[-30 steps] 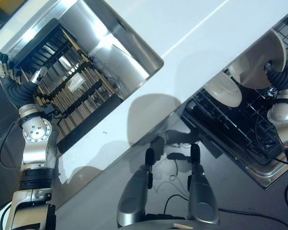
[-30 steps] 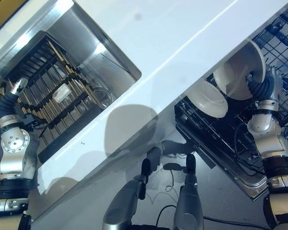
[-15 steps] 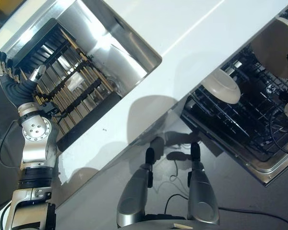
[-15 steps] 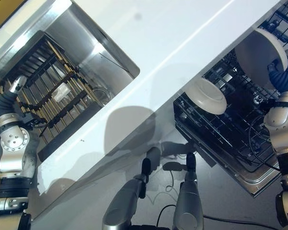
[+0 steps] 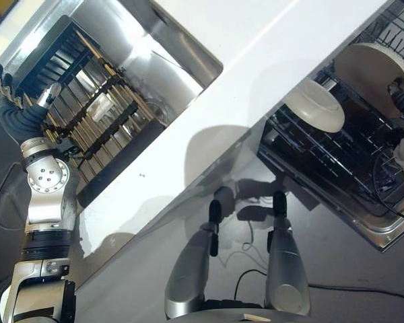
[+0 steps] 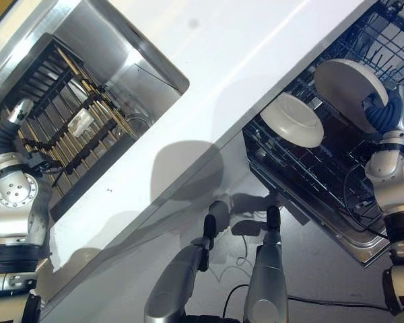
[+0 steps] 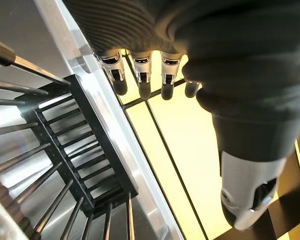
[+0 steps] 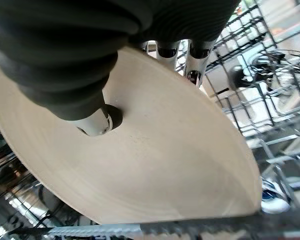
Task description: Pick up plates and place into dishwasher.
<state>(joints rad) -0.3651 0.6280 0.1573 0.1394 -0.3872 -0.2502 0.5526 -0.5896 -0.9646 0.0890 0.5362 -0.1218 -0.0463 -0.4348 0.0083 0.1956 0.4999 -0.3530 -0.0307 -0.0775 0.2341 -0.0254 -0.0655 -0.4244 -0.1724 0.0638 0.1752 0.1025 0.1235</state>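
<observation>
Now the right hand (image 6: 390, 111) fingers pinch a plate (image 6: 347, 84) over the dishwasher rack (image 6: 310, 168); left hand (image 5: 17, 111) fingers relaxed

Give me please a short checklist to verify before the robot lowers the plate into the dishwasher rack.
1. Grip on the round cream plate: ok. The right hand pinches it, thumb on the face, fingers behind the rim.
2. Plate is over the black wire dishwasher rack: ok.
3. Distance to the white shallow bowl already in the rack: ok, they are apart.
4. Free slot under the plate: cannot tell, the plate hides the wires below it.
5. Left hand out of the way: ok, it is open and empty by the steel sink with its dark drying rack.
</observation>
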